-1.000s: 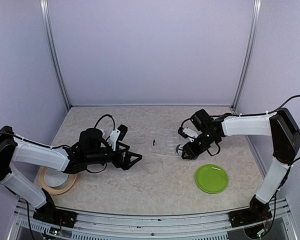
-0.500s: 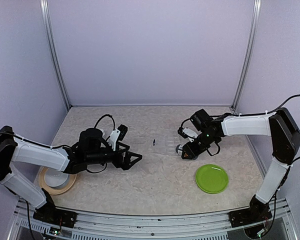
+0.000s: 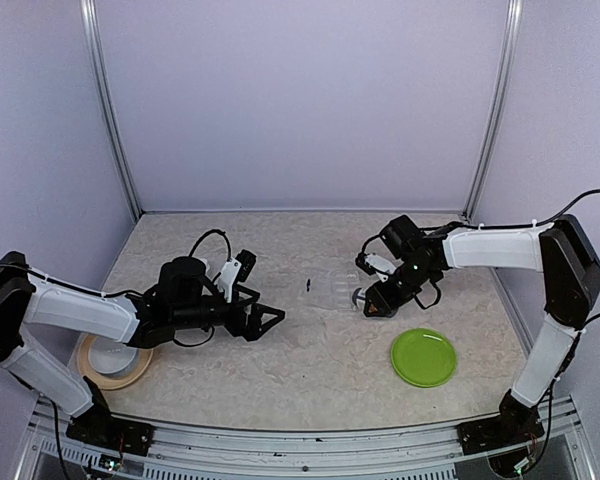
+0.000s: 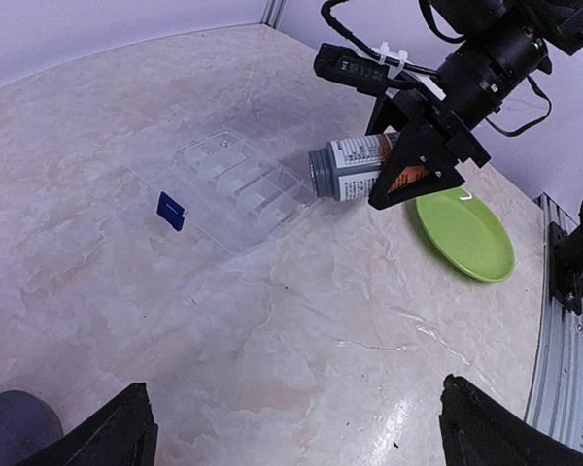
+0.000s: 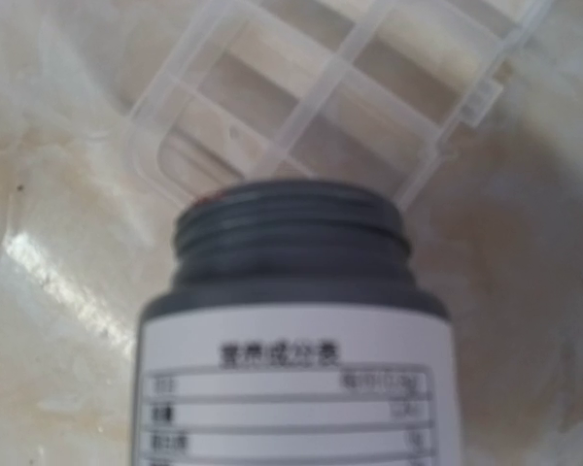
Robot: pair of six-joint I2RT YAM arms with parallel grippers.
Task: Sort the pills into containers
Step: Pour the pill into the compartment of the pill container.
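My right gripper (image 3: 372, 301) is shut on a gray bottle (image 4: 355, 167) with a white label. It holds the bottle on its side just above the table. The bottle has no cap, and its threaded gray neck (image 5: 291, 233) points at the edge of a clear compartment box (image 4: 238, 189) with a blue latch (image 4: 170, 210). The box's cells look empty, and no pills show clearly. My left gripper (image 4: 296, 437) is open and empty over bare table, well left of the box (image 3: 330, 287). The small vial with the white cap is out of view.
A flat green plate (image 3: 423, 357) lies near the right arm, also in the left wrist view (image 4: 466, 233). A white bowl on a tan plate (image 3: 112, 358) sits at the near left. A dark gray round disc (image 4: 19, 427) lies by my left gripper.
The right gripper with the bottle has stayed still. The left arm has not moved.
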